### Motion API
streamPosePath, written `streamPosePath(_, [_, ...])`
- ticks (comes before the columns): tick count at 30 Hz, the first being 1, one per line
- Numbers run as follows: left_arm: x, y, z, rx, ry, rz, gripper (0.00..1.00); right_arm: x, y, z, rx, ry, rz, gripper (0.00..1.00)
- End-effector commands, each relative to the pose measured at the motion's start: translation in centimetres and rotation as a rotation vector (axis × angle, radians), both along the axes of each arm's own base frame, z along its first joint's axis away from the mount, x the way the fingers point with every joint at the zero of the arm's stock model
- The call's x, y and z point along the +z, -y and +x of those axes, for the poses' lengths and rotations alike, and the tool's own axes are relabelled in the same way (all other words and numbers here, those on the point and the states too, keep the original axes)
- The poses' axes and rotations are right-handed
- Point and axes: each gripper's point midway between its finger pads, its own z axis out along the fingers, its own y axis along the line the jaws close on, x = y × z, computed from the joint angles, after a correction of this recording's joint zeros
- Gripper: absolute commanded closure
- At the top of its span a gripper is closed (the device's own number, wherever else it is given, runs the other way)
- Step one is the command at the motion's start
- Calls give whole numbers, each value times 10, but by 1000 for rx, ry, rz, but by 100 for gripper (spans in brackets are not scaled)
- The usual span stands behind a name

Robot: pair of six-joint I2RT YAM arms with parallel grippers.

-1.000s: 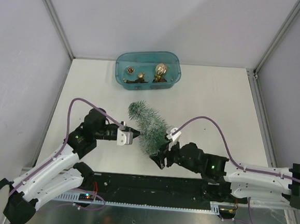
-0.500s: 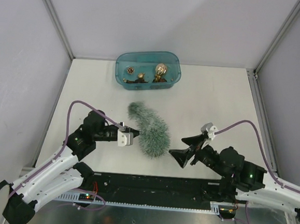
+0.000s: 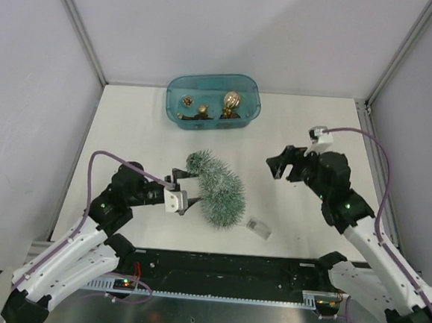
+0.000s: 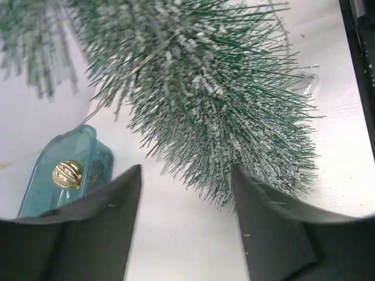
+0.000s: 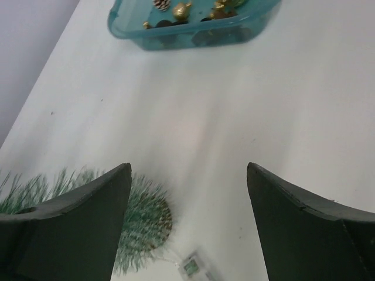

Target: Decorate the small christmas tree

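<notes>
The small christmas tree (image 3: 215, 188) stands upright mid-table, its tip pointing up. Its frosted green bristles (image 4: 205, 88) fill the left wrist view. My left gripper (image 3: 184, 193) stands open at the tree's left flank; its right finger brushes the bristles and nothing is gripped (image 4: 186, 170). My right gripper (image 3: 278, 165) hangs open above the table, to the right of the tree and apart from it. In the right wrist view the tree's round base (image 5: 145, 225) shows below the open gripper (image 5: 188, 168).
A teal tub (image 3: 173, 102) at the back holds gold and brown ornaments (image 3: 231, 101) and also shows in the wrist views (image 4: 41, 181) (image 5: 176, 36). A small clear box (image 3: 258, 228) on a thin wire lies just right of the tree's base. Metal frame posts stand at the table's sides.
My left gripper has gone from shut to open beside the tree. The right arm has pulled away from the tree's base, rising toward the back right. The small clear box is now uncovered.
</notes>
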Motion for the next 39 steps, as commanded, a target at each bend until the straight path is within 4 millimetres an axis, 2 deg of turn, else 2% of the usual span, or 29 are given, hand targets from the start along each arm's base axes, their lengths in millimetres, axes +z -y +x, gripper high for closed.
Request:
streamPosePath(1, [11, -6, 0, 39, 20, -30, 18, 47, -1, 38, 45, 80, 143, 17])
streamPosePath(3, [12, -8, -1, 48, 21, -33, 5, 50, 2, 64, 26, 85, 163, 17])
streamPosePath(7, [8, -11, -1, 69, 2, -30, 1, 32, -1, 129, -10, 49, 145, 19])
streamPosePath(11, [-4, -18, -1, 116, -53, -15, 0, -2, -13, 204, -36, -16, 103, 21])
streamPosePath(13, [-11, -24, 2, 157, -75, -8, 0, -17, -15, 233, -55, -39, 89, 22])
streamPosePath(15, [-17, -30, 7, 205, -94, -2, 0, -38, -19, 270, -80, -71, 65, 23])
streamPosePath(19, [-24, -42, 19, 294, -136, 2, 0, -79, -23, 329, -129, -129, 15, 26])
streamPosePath(21, [-26, -47, 22, 321, -156, 0, 0, -95, -24, 349, -146, -153, 4, 26])
streamPosePath(25, [-31, -54, 27, 372, -196, -5, 0, -116, -25, 381, -173, -170, -12, 27])
streamPosePath(29, [-31, -62, 35, 435, -254, -26, 0, -139, -23, 397, -192, -211, -53, 28])
streamPosePath(34, [-34, -82, 59, 557, -394, -79, 0, -160, -20, 399, -222, -250, -98, 32])
streamPosePath(39, [-36, -111, 92, 697, -514, -136, 0, -178, -13, 385, -261, -311, -150, 44])
